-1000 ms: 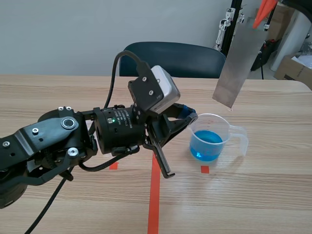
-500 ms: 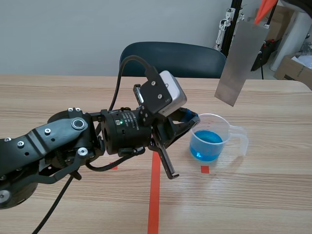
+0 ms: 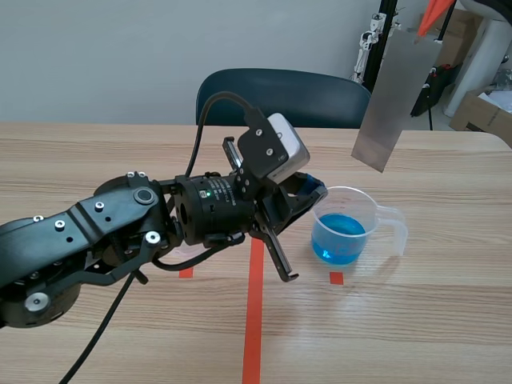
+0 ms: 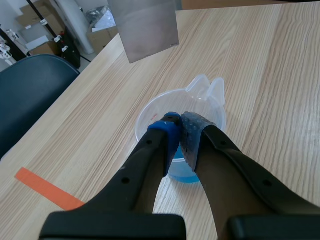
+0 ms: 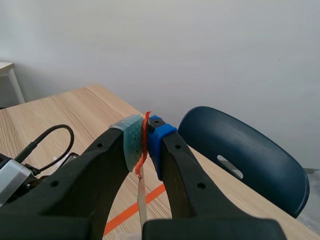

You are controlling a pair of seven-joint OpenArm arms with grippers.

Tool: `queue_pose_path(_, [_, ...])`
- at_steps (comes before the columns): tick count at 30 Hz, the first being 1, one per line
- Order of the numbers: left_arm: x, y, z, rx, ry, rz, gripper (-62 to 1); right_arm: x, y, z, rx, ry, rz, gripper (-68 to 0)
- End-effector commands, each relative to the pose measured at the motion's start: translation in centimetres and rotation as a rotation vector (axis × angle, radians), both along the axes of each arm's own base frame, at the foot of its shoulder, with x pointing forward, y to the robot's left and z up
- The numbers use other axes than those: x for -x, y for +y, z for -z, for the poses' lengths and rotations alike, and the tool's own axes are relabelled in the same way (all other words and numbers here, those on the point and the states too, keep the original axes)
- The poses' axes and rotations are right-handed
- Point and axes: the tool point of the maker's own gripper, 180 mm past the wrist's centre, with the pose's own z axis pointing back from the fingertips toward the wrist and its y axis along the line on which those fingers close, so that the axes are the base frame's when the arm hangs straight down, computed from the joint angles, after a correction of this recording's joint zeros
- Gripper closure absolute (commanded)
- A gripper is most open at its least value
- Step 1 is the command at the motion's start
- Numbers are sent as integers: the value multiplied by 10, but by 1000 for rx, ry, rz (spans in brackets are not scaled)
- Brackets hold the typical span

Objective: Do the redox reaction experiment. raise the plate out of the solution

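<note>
A grey metal plate (image 3: 396, 96) hangs in the air above and behind a clear beaker (image 3: 384, 220) of blue solution (image 3: 340, 236), wholly out of the liquid. An orange tag (image 3: 436, 12) tops the plate. In the right wrist view my right gripper (image 5: 145, 135) is shut on that orange tag (image 5: 142, 150), and the plate (image 5: 141, 197) hangs edge-on below it. My left gripper (image 4: 180, 125) is shut, pads together, with its tips over the near rim of the beaker (image 4: 210, 95). In the scene view the left gripper (image 3: 316, 192) sits at the beaker's left rim.
A dark blue chair (image 3: 280, 96) stands behind the table. Boxes and a stand (image 3: 480, 112) fill the back right. Orange-red tape marks (image 3: 254, 320) run along the table in front of the left arm.
The left arm has shifted right, toward the beaker, with its fingers still together. The plate has risen slightly. The beaker has not moved.
</note>
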Motion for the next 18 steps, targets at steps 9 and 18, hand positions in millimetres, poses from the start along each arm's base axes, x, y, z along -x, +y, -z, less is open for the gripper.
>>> queue_pose_path(9, [-4,-4,-17,46,-35,-14,-27,-1,-2,-22,-27,-63,-1,-4])
queue_pose_path(18, [-4,-4,-18,50,-37,-13,-27,-1,-2,-22,-26,-62,-1,-4])
